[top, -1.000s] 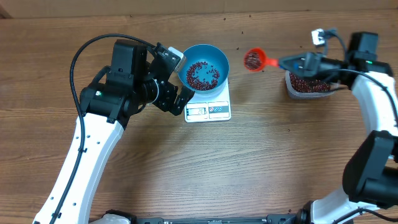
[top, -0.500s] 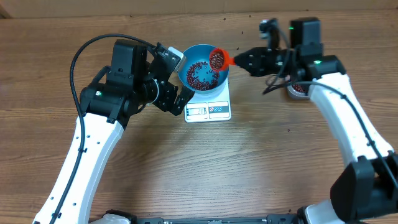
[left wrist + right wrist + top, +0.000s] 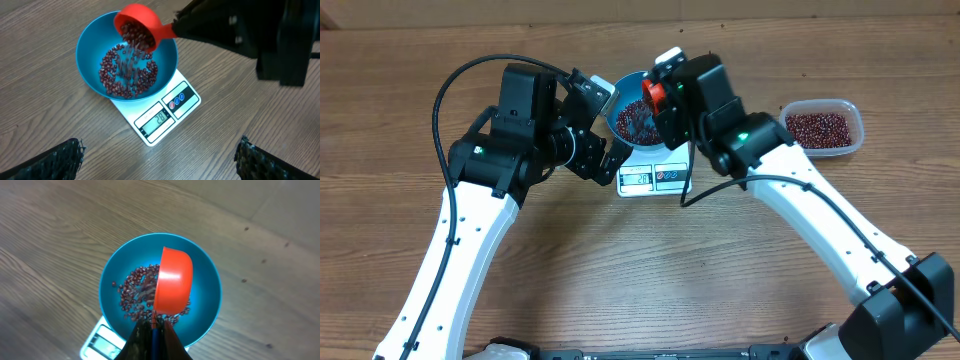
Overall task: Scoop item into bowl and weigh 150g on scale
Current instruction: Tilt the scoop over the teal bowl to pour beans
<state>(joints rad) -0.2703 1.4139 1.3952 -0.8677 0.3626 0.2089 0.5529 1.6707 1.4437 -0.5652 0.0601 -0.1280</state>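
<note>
The right hand (image 3: 152,337) is clamped on the handle of a red scoop (image 3: 172,282), tipped on its side over the bowl (image 3: 205,280). Beans (image 3: 120,80) lie in a loose heap on the bowl's floor, below and ahead of that hand. The bowl sits on the scale (image 3: 165,112).

The left hand (image 3: 603,125) hovers beside the bowl with its fingers (image 3: 55,160) wide apart, touching nothing. Its wrist view shows a blurred stream of beans falling from the scoop, and the display reading 28. The right wrist view shows the scoop's back.

From overhead, the right arm covers much of the bowl. A clear tub (image 3: 855,120) of beans stands well apart on the table (image 3: 620,270).
</note>
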